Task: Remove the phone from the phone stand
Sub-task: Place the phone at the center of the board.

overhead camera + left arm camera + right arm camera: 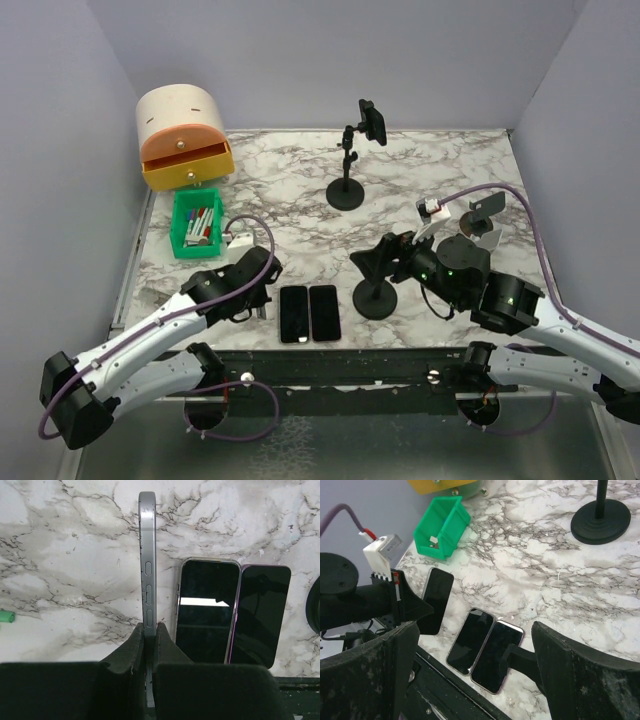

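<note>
My left gripper [150, 627] is shut on a grey phone [147, 575], held edge-on just above the marble table; the phone also shows in the right wrist view [437, 600]. In the top view this gripper [252, 292] is left of two dark phones [309, 312] lying flat side by side. The near phone stand [377, 298] has an empty holder [368, 262]. My right gripper [398, 256] is open beside that holder, whose arm [520, 655] shows by the right finger [590, 680]. A second stand [347, 190] at the back has an empty black holder [373, 122].
A green bin [197, 222] of markers sits at the left, behind it an orange and cream drawer box [183, 135]. The table's front edge [330, 350] runs just below the two flat phones. A white bracket with a black disc [478, 222] is at the right.
</note>
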Robot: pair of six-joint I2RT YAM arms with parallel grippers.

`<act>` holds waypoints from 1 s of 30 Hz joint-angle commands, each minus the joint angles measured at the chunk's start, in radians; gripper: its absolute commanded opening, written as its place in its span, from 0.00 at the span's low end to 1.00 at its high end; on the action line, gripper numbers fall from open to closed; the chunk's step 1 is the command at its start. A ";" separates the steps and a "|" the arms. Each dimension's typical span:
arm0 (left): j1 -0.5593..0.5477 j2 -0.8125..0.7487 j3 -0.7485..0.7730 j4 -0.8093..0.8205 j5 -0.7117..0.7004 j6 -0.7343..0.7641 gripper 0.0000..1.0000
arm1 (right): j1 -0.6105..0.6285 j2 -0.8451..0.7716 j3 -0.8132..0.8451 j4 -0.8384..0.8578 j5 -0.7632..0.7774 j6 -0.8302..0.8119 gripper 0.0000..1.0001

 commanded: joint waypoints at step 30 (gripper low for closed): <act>0.313 0.264 -0.017 0.157 0.450 0.200 0.21 | 0.003 0.021 -0.027 0.049 0.033 -0.082 1.00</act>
